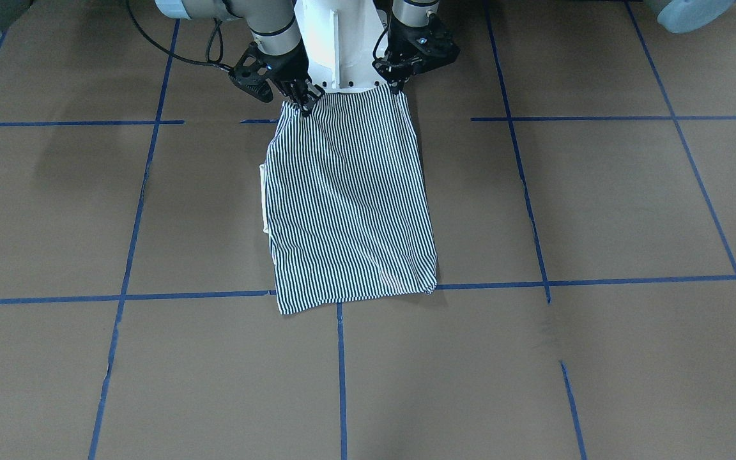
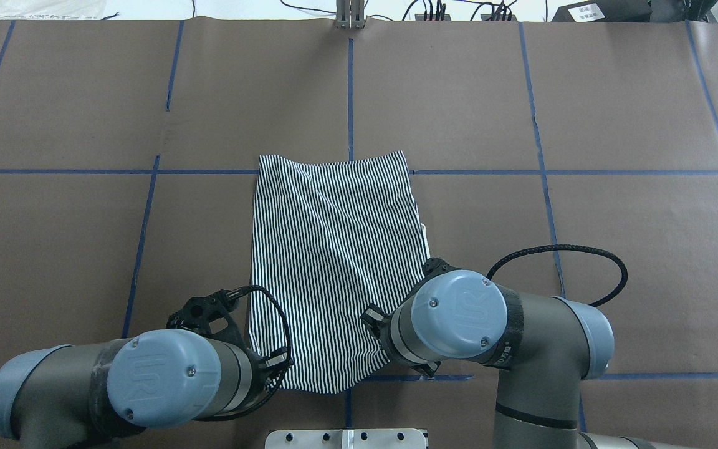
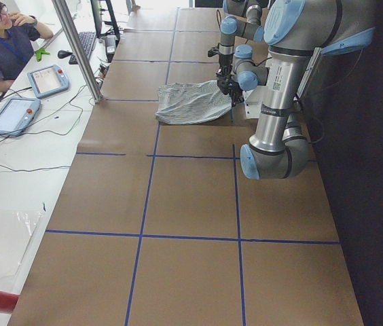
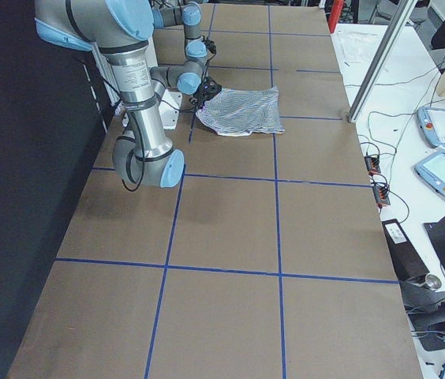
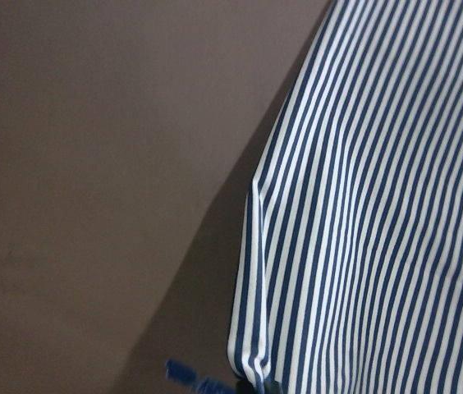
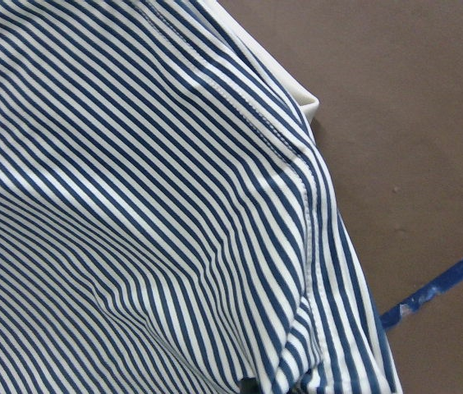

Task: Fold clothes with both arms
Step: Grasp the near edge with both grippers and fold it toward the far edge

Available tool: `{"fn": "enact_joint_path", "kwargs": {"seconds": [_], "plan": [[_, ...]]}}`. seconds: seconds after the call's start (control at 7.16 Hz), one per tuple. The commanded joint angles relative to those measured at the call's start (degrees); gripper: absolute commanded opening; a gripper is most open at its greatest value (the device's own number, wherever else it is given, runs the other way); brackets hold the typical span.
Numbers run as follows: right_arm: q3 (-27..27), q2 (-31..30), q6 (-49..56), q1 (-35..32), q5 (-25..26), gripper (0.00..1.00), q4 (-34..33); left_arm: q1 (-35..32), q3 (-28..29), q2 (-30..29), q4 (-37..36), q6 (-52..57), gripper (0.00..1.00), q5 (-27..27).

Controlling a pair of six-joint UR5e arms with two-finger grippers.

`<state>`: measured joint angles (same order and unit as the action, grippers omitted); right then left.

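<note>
The striped polo shirt lies folded into a long rectangle on the brown table, its far end flat on the table. A strip of cream collar sticks out at one side. My left gripper and my right gripper are each shut on a corner of the shirt's edge nearest the robot base and hold it slightly raised. In the overhead view the shirt runs between both wrists, which hide the fingertips. The wrist views show striped cloth close up beside the brown table, from the left and from the right.
The white pedestal base stands right behind the held edge. Blue tape lines cross the brown table cover. An operator sits at a side desk with tablets and cables.
</note>
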<state>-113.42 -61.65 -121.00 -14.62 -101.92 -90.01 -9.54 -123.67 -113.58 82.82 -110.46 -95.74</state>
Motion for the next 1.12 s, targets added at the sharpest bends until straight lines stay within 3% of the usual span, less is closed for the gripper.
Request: {"fn": "enact_joint_path", "kwargs": {"seconds": [0.0, 0.42, 0.84, 0.98], "plan": [[0.39, 0.04, 3.55, -1.63, 0.31, 0.00, 0.19, 0.23, -1.93, -0.41, -1.60, 0.51, 0.00, -0.32], [2.40, 3.79, 13.72, -8.30, 1.19, 0.00, 0.71, -11.07, 0.78, -2.95, -1.43, 5.85, 0.00, -0.67], [11.87, 10.57, 24.03, -12.36, 6.87, 0.00, 2.54, -18.38, 8.85, -5.86, 1.36, 12.27, 0.00, -0.50], [17.47, 10.67, 24.23, -12.98, 8.47, 0.00, 9.61, -20.14, 12.54, -5.86, 4.95, 14.29, 0.00, -0.50]]}}
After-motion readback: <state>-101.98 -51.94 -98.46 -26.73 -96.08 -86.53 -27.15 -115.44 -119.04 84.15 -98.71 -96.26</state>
